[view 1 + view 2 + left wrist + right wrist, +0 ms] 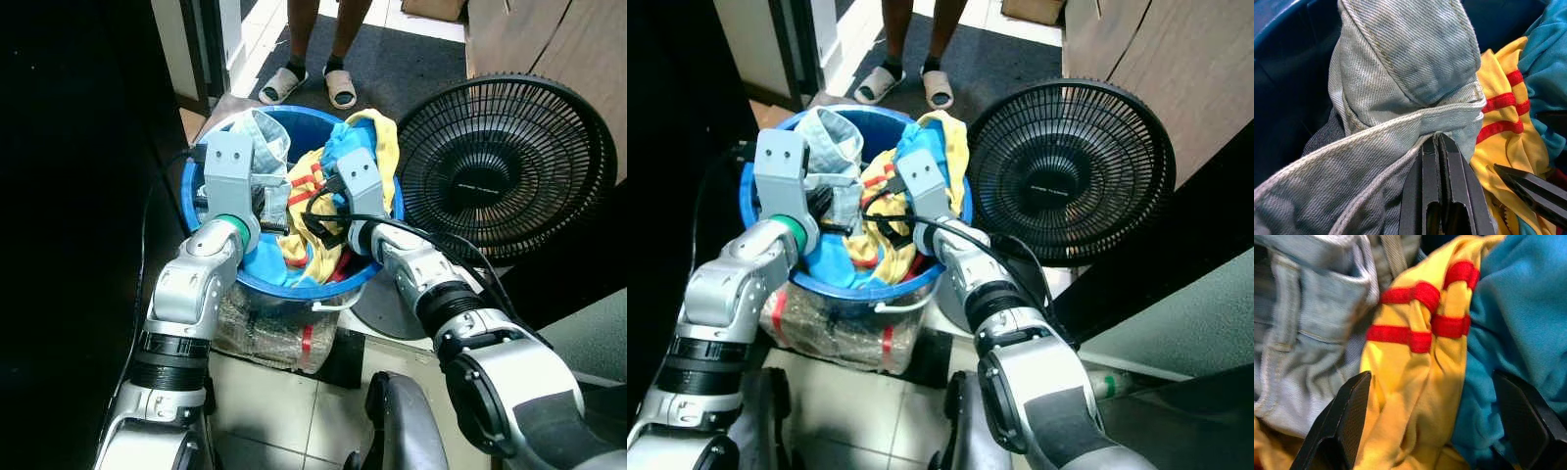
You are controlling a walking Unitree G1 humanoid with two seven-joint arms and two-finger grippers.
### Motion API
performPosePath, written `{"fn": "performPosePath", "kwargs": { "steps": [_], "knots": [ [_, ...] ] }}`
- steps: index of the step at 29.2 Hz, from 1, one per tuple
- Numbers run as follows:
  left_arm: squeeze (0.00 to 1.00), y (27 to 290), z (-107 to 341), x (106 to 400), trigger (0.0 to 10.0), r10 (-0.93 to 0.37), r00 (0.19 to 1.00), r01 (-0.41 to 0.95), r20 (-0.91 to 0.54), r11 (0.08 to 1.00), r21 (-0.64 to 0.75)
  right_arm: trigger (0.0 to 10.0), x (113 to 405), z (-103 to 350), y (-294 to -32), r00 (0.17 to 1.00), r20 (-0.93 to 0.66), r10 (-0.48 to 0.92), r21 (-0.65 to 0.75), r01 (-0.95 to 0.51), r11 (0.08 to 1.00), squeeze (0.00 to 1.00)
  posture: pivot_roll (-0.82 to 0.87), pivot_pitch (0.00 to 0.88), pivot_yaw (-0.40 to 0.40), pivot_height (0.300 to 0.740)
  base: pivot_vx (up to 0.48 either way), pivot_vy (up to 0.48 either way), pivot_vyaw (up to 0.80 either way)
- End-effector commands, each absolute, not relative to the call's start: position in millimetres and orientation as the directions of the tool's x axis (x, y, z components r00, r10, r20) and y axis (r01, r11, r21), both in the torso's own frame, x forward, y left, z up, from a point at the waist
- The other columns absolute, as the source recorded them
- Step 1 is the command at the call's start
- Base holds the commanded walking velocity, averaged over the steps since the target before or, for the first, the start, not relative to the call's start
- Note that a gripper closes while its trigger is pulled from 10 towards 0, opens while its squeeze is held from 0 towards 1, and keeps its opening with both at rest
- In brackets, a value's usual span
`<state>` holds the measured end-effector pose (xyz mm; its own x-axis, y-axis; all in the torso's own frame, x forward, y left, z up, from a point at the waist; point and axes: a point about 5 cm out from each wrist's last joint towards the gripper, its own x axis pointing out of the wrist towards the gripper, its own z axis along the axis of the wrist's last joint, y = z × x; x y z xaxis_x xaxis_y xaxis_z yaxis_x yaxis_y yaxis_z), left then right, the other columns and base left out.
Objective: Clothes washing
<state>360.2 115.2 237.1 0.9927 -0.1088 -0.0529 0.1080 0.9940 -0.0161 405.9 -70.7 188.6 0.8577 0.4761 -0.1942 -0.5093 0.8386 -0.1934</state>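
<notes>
A black floor fan (509, 166) with a round wire grille fills the right side of the frame, tilted face-up. At the top centre a person's feet in pale slide sandals (309, 83) stand on a dark grey mat (411, 69). A wooden cabinet (558, 44) occupies the upper right corner. Below centre, a clear plastic-wrapped bundle (274, 328) with red tape lies on pale floor tiles (274, 411).

Both silver arms reach into a blue tub (257, 277) of clothes (304, 211) beside a black fan (507, 166).
</notes>
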Motion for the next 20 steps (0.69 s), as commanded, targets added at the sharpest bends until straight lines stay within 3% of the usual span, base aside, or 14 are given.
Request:
{"fn": "performPosePath", "kwargs": {
  "steps": [1, 17, 18, 19, 20],
  "knots": [
    [0.00, 120.6, 221.1, 359.3, 10.0, -0.086, 0.989, 0.085, -0.118, 0.996, -0.011, 10.0, 388.3, 128.3, -79.7, 0.810, -0.412, 0.417, -0.117, -0.502, 0.857, 1.00, 0.21, 0.303, -0.038, 0.485, 0.000, 0.000, 0.00],
    [0.00, 120.5, 219.3, 360.0, 10.0, -0.086, 0.988, 0.086, -0.125, 0.996, -0.005, 10.0, 391.3, 128.7, -88.9, 0.831, -0.461, 0.310, -0.156, -0.420, 0.894, 1.00, 0.21, 0.303, -0.028, 0.485, 0.000, 0.000, 0.00],
    [0.00, 120.1, 219.6, 360.1, 10.0, -0.087, 0.988, 0.087, -0.125, 0.996, -0.004, 2.8, 390.9, 128.6, -87.4, 0.827, -0.463, 0.319, -0.130, -0.420, 0.898, 1.00, 0.21, 0.302, -0.027, 0.485, 0.000, 0.000, 0.00],
    [0.00, 120.1, 219.6, 360.1, 10.0, -0.087, 0.988, 0.087, -0.125, 0.996, -0.004, 2.8, 390.9, 128.6, -87.4, 0.827, -0.463, 0.319, -0.130, -0.420, 0.898, 1.00, 0.21, 0.302, -0.027, 0.485, 0.000, 0.000, 0.00],
    [0.00, 120.1, 220.0, 360.2, 10.0, -0.086, 0.988, 0.087, -0.124, 0.996, -0.004, 0.0, 389.6, 127.4, -84.0, 0.813, -0.466, 0.349, -0.050, -0.418, 0.907, 1.00, 0.21, 0.302, -0.027, 0.485, 0.000, 0.000, 0.00]
  ]
}}
